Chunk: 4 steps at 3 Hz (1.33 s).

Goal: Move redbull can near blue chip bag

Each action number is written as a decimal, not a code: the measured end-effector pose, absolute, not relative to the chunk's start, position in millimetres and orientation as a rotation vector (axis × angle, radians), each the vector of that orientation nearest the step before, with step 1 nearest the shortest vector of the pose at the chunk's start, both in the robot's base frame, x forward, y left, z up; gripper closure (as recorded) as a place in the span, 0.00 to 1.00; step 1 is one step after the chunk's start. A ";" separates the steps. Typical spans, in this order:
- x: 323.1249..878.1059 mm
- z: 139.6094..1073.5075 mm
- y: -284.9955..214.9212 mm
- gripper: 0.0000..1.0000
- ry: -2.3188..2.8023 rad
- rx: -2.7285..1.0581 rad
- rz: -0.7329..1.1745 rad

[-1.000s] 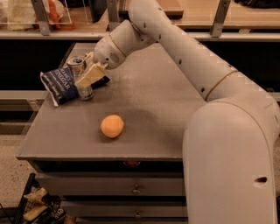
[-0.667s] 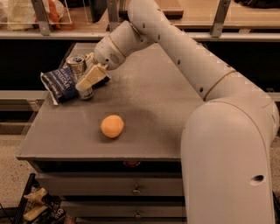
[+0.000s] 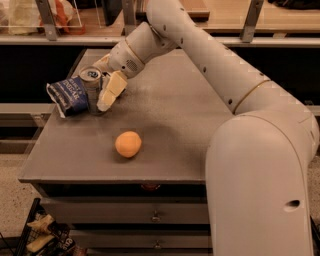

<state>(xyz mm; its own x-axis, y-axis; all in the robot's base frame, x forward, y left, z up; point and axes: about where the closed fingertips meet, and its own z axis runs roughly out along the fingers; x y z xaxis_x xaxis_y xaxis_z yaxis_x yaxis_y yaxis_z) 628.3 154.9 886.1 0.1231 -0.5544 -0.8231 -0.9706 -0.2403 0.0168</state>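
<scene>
A pale robot arm (image 3: 210, 65) reaches from the right foreground across a grey counter (image 3: 170, 125). Its hand (image 3: 106, 95) is at the counter's back left, right against the redbull can (image 3: 91, 86). The hand now sits slightly farther right than a second ago. The can has shifted slightly; the other things have not moved. The hand is open and does not grip the can.

The can stands upright, touching or just beside the right edge of the blue chip bag (image 3: 69, 96), which lies crinkled at the counter's left edge. An orange ball (image 3: 128, 144) rests well apart, nearer the front.

The counter has drawers (image 3: 155, 216) below. Wooden shelving (image 3: 225, 15) runs behind, and the floor (image 3: 10, 210) is speckled.
</scene>
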 end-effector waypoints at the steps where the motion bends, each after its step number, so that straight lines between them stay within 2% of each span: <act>1: 633.0 888.2 142.1 0.00 1.504 -1.858 0.946; 4: 639.9 885.1 126.5 0.00 1.549 -1.849 0.907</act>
